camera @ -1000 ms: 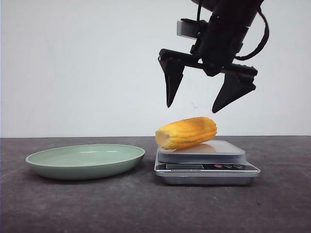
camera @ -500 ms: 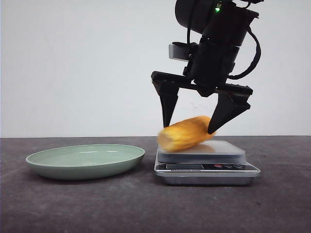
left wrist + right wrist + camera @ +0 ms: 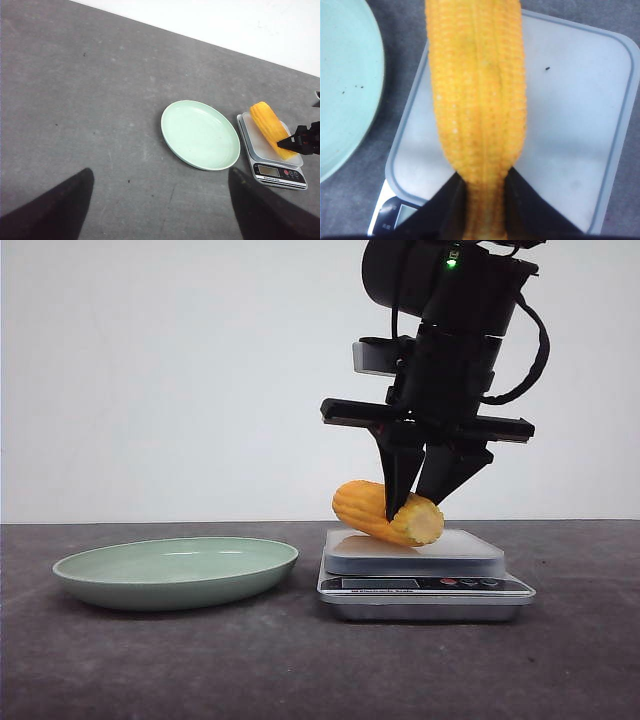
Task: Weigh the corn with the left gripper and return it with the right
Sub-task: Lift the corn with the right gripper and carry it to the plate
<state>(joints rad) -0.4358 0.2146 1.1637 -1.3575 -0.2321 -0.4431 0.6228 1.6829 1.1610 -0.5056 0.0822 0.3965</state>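
Right claw (image 3: 418, 502) now closed on corn (image 3: 388, 512), fingertips (image 3: 447, 202) cropped

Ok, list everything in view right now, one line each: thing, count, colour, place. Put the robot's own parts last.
corn: one, yellow-orange, lying tilted on the scale's platform, pinched near its paler cut end.
kitchen scale: one, silver with a dark display strip, on the table to the right of the plate.
plate: one, pale green, nothing on it, on the table to the left of the scale.
table: one, dark grey, under everything.
wall: one, white, behind the table.
right gripper: one, black, over the scale, fingers shut on the corn.
left gripper: one, black, held high and away from the plate, fingers apart, holding nothing.
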